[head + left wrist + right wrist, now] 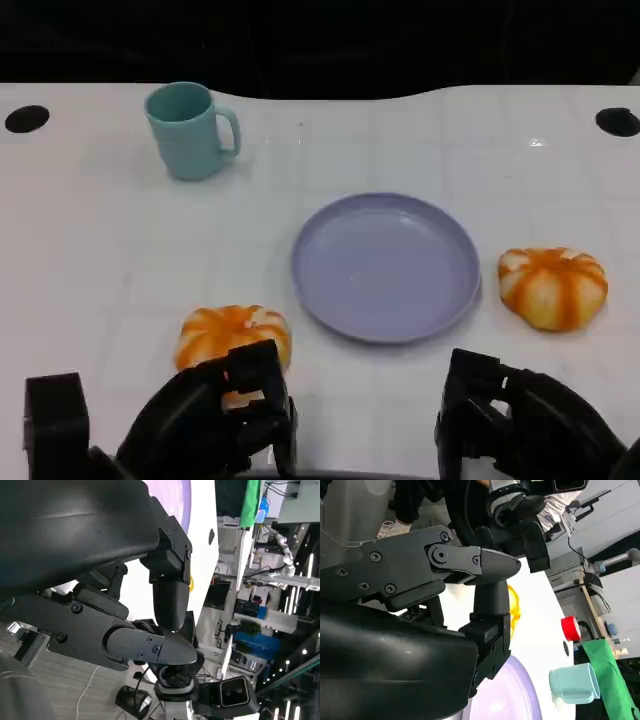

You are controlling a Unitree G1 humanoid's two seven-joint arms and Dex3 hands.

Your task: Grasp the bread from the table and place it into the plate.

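Both hands sit low at the near edge of the counter (100,250). Left hand (215,420) is just short of the near bread (233,335), fingers (262,368) curled over its front edge; can't tell if they touch it, nothing gripped yet. Right hand (520,420) fingers curled in, holding nothing. Near bread sits on the counter beside the purple plate (385,265). Second bread (553,287) lies on the plate's other side, teal mug (190,130) far back. Step looks like reach, pre-grasp. Next: push left fingers around the bread, close, lift, carry over the plate.
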